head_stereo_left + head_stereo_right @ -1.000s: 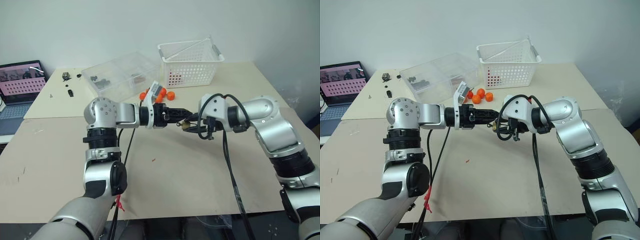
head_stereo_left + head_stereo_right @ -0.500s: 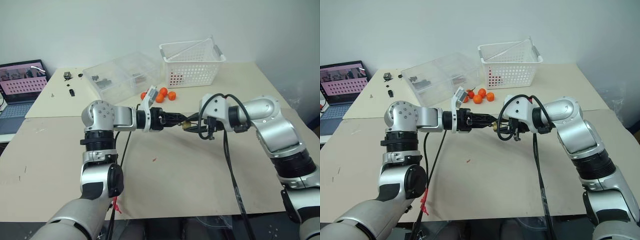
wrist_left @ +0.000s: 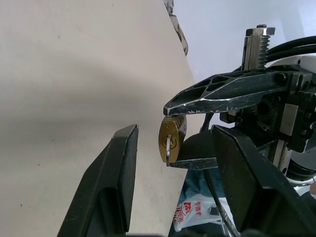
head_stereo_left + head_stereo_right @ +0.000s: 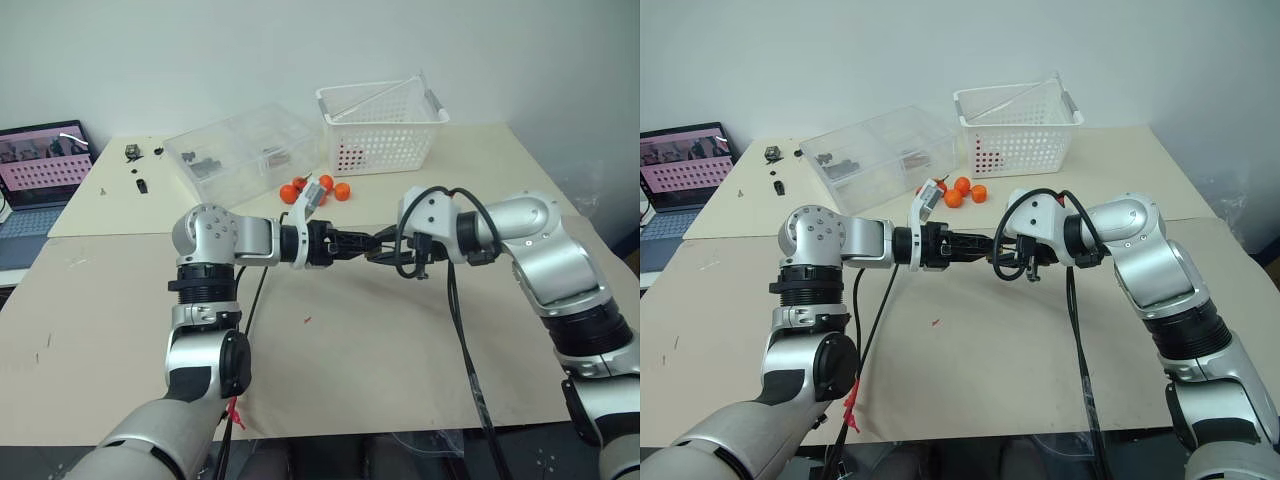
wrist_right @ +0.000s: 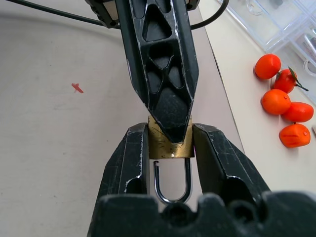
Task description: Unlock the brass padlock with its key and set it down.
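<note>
right wrist view is showing the small brass padlock with a silvery u-shaped shackle (image 5: 170, 144) being clamped between the two black fingers of the right tool (image 5: 171, 153), its shackle pointing back toward the wrist and its brass body facing outward. the left tool (image 5: 165, 116) is meeting it from the opposite side, one black latticed finger lying over the front of the brass body. in the left wrist view the left tool's fingers (image 3: 113, 187) are standing apart with the padlock's keyhole end in the gap between them, so this tool is gripping nothing; a thin silvery piece is showing at the keyway, and i cannot tell whether it is a key. in the left eye view the two tools are meeting tip to tip in the air above the beige tabletop (image 4: 380, 340), near its middle. farther back, a cluster of small orange fruits (image 4: 318, 189) is lying just in front of a clear plastic compartment box (image 4: 240, 150), beside a white perforated plastic basket (image 4: 380, 125). an open laptop (image 4: 40, 175) is sitting at the far left.
</note>
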{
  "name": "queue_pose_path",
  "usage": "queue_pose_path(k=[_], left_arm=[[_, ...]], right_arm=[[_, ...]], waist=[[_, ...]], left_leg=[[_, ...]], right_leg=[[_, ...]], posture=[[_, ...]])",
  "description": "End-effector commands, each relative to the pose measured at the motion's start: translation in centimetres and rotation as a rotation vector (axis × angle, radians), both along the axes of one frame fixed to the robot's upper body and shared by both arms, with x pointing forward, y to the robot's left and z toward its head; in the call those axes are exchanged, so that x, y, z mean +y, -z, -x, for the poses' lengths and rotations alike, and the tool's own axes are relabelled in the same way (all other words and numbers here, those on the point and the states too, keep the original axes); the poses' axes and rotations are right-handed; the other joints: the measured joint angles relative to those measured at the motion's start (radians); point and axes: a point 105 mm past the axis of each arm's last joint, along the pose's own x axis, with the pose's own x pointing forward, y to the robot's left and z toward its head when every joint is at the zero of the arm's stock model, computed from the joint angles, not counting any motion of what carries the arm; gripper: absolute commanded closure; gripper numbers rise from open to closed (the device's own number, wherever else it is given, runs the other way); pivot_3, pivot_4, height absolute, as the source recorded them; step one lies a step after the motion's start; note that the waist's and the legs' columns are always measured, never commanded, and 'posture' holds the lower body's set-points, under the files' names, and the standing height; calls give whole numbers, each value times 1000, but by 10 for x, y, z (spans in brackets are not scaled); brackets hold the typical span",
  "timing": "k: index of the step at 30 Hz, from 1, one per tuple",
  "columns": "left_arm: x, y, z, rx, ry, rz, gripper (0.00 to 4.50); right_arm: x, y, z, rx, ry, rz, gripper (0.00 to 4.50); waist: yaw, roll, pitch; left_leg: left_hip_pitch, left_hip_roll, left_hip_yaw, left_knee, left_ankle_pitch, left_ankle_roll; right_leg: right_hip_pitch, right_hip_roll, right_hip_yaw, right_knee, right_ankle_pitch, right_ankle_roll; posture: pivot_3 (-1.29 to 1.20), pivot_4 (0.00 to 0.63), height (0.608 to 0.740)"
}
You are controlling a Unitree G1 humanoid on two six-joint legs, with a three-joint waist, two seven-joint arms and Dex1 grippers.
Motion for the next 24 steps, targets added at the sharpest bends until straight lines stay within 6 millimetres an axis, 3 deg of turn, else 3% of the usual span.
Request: queue_pose_path(k=[1, 9, 10, 16, 24], left_arm=[[-3, -9, 2, -42, 15, 19, 2023], [-4, -7, 1, -49, 14, 12, 2023], [-4, -7, 1, -50, 14, 14, 2537], [-6, -10, 1, -53, 19, 25, 4495], [-7, -12, 2, -43, 31, 43, 4481]], right_arm=[[3, -18, 3, -59, -15, -28, 3594], [2, -18, 3, -59, -14, -29, 3594], [2, -18, 3, -59, -14, -29, 3594], [2, -18, 3, -59, -12, -30, 3594], [1, -19, 3, -61, -9, -29, 3594]], waist=[[0, 0, 0], [0, 0, 0], [0, 0, 0], [0, 0, 0], [0, 0, 0]], left_leg=[[0, 0, 0, 0, 0, 0], [0, 0, 0, 0, 0, 0], [0, 0, 0, 0, 0, 0], [0, 0, 0, 0, 0, 0], [0, 0, 0, 0, 0, 0]], right_leg=[[0, 0, 0, 0, 0, 0], [0, 0, 0, 0, 0, 0], [0, 0, 0, 0, 0, 0], [0, 0, 0, 0, 0, 0], [0, 0, 0, 0, 0, 0]], posture=[[0, 150, 740], [0, 150, 740], [0, 150, 740], [0, 150, 740], [0, 150, 740]])
